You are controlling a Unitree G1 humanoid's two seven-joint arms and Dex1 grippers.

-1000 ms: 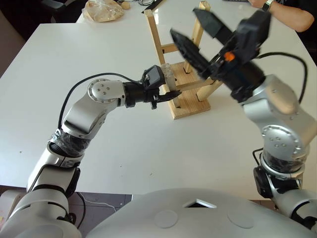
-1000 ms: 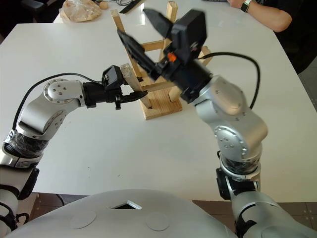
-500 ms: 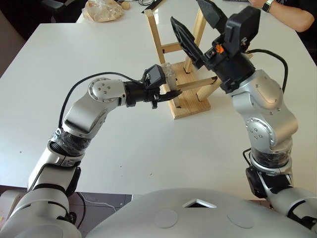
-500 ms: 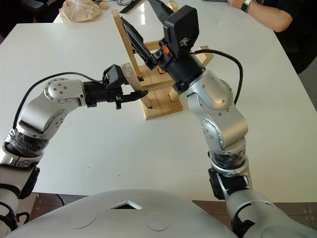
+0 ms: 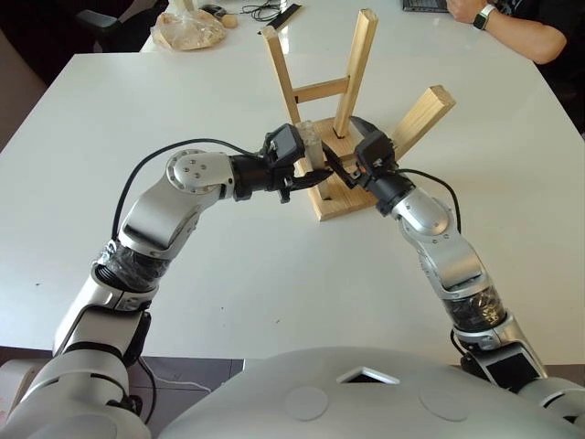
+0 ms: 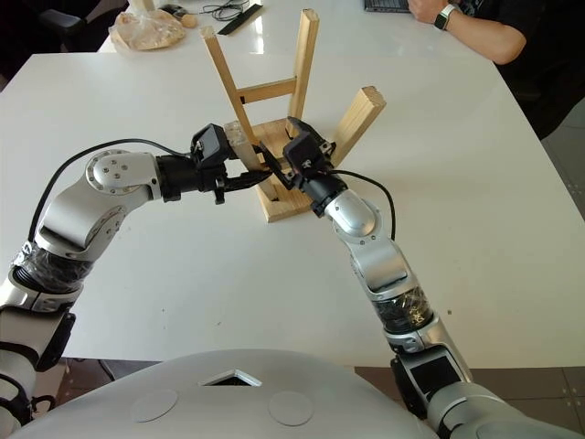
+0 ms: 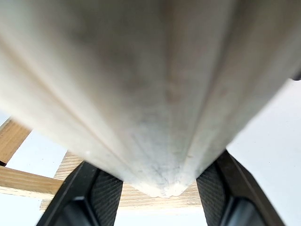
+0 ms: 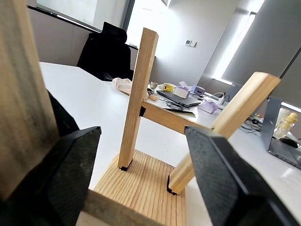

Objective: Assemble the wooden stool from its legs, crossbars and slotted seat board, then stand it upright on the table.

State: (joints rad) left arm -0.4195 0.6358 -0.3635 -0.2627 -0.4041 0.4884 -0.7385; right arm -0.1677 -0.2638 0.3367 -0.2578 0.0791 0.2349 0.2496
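The wooden stool lies upside down, its slotted seat board (image 5: 343, 203) flat on the white table (image 5: 274, 274). Two legs (image 5: 281, 69) (image 5: 356, 64) stand up at the far side, joined by a crossbar (image 5: 320, 90). A third leg (image 5: 422, 114) leans out to the right. My left gripper (image 5: 306, 172) is shut on the fourth, pale leg (image 7: 155, 94) at the seat's near left corner, its fingers (image 7: 107, 194) pressed to either side. Right beside it my right gripper (image 5: 342, 152) is open, its fingers (image 8: 70, 169) spread above a low crossbar (image 8: 127, 214).
A clear bag of bread (image 5: 187, 29) and some cables (image 5: 274, 11) lie at the far left edge. A person's arm (image 5: 512, 23) rests on the far right corner. The table's left side and near half offer free room.
My right arm has swung down from high above the stool, and its open gripper now sits above the low crossbar beside the left gripper. The left arm has kept still.
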